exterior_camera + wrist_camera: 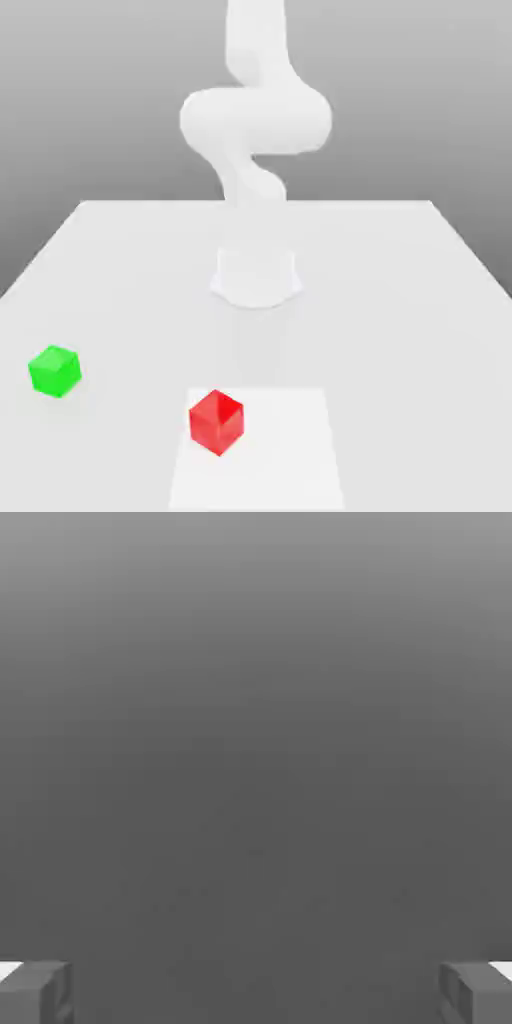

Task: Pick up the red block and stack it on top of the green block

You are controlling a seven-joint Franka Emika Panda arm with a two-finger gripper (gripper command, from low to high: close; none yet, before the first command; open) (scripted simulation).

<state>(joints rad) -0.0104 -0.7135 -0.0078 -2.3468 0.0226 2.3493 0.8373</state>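
The table (420,300) is the largest thing in the exterior view: a pale, nearly white surface that widens toward the camera, with a grey backdrop behind its far edge. A slightly brighter rectangular patch (290,450) lies on it near the front edge, midway between the exterior view's left and right.

Next in size is the white arm (255,120). Its round base (256,277) sits on the table around the middle, and the links rise from it in a curving stack that bends toward the exterior view's left, then right, before passing out of the top of the picture.

The tool (256,990) appears in the hand view as two grey fingertips (35,992) at opposite sides of the picture, standing wide apart with nothing between them; it is open and holds nothing. Behind them is a plain grey ground.

The red block (217,421) rests on the table at the left edge of the brighter patch, in front of the arm's base, with one corner turned toward the camera. The green block (55,370) rests on the table well apart from it, toward the exterior view's left and slightly farther back. Both cubes look alike in size, and neither touches the arm.
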